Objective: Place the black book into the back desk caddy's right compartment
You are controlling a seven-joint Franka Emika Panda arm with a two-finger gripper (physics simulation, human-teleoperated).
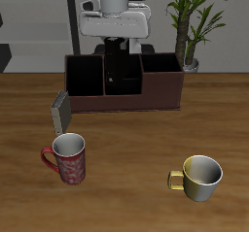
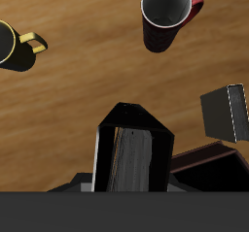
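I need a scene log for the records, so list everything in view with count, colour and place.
Thin black hardcover book: one, black, held in the gripper above the caddy.
Long maroon-brown desk caddy: one, table's back.
Grey book: one, leaning beside the caddy's end.
Red patterned mug: one, near the table's front.
Yellow mug: one, near the front edge.
Potted plant: one, green, behind the caddy.
Wooden table: one, brown.
Gripper: one, over the caddy.
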